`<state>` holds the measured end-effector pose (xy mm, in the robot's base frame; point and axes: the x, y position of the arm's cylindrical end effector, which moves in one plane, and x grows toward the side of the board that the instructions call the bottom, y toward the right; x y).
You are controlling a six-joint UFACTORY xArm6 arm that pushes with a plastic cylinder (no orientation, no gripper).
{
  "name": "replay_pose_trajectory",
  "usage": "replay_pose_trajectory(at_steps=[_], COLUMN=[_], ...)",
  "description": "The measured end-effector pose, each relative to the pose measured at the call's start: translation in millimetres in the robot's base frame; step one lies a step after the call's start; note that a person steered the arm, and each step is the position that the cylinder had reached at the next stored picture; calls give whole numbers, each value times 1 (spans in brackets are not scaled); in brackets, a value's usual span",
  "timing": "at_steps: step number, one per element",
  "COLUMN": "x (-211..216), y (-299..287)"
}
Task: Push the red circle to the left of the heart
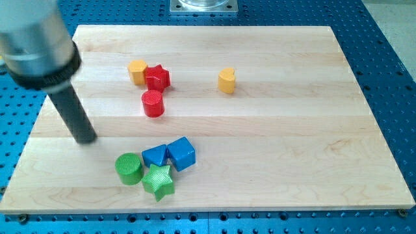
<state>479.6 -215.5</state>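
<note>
The red circle stands on the wooden board left of centre. The yellow heart stands apart to its upper right. My tip rests on the board at the view's left, well left of and a little below the red circle, touching no block. The dark rod rises from it toward the view's top left.
A red star touches a yellow hexagon-like block just above the red circle. Near the view's bottom a green circle, a green star and two blue blocks cluster together.
</note>
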Motion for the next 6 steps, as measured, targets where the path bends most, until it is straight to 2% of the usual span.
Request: replay_pose_trajectory(at_steps=[2,3,4,5,6], x=[-44,-15,-31,-100,-129], y=[171,159,25,-3,74])
